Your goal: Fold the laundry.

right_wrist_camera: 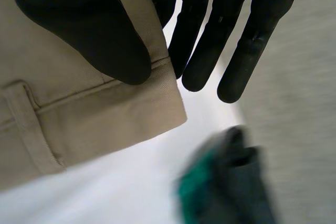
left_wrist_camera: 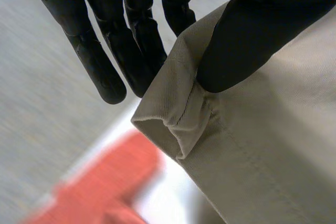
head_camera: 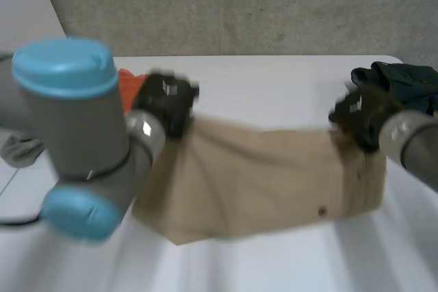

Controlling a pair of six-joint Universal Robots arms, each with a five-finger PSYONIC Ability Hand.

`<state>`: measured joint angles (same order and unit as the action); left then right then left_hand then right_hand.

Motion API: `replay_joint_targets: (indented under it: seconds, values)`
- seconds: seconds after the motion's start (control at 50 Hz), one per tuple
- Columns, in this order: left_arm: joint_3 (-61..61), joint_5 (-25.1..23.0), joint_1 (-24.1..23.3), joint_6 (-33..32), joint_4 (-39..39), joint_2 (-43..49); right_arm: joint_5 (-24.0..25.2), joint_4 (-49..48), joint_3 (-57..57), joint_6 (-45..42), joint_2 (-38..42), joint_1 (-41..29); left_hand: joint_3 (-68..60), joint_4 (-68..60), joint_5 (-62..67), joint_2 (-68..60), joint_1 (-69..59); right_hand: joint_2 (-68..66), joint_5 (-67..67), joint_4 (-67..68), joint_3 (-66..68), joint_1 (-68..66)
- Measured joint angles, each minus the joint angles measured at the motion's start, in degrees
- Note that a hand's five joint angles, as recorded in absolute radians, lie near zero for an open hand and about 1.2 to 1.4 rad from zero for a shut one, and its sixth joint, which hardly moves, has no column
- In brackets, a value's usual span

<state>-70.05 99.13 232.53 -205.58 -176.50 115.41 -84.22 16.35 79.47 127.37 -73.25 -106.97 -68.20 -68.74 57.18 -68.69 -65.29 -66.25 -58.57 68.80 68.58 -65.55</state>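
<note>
A tan garment [head_camera: 267,176] hangs stretched between my two hands above the white table [head_camera: 274,87]. My left hand [head_camera: 164,100] pinches its left upper corner: in the left wrist view the thumb [left_wrist_camera: 247,35] presses the hemmed corner of the tan garment [left_wrist_camera: 252,150] against the fingers [left_wrist_camera: 136,51]. At the right upper corner, my right hand [head_camera: 359,117] holds the cloth the same way; the right wrist view shows its thumb [right_wrist_camera: 89,30] on the tan garment [right_wrist_camera: 79,114] at the waistband edge, with the fingers [right_wrist_camera: 236,51] behind.
An orange-red cloth [head_camera: 129,90] lies behind my left hand, seen also as a red cloth [left_wrist_camera: 100,187] below the held corner. A dark green garment [head_camera: 404,80] sits at the table's far right, and the dark green garment [right_wrist_camera: 226,187] lies behind my right hand.
</note>
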Motion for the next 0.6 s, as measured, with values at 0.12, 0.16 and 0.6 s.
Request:
replay_joint_targets:
  seconds: [0.12, 0.16, 0.6]
  values:
    - [19.8, -1.0, 2.3, -10.3, -11.9, 6.6, -2.1, -17.2, -15.2, 3.3, 6.0, -0.2, 0.0, 0.0, 0.0, 0.0, 0.0, -0.3, 0.0, 0.0, 0.0, 0.0]
    - [28.4, -1.9, 2.9, -13.3, -17.7, 8.2, -2.7, -26.7, -19.9, 4.8, 7.1, -0.4, 0.0, 0.0, 0.0, 0.0, 0.0, -0.3, 0.0, 0.0, 0.1, 0.0]
    - [13.9, -3.8, 3.1, -4.0, -20.9, 5.6, -3.3, -39.0, -17.1, 9.8, 11.4, -3.0, -0.3, -0.2, 0.5, -0.1, 0.0, -0.3, 0.0, 0.1, 0.1, 0.0]
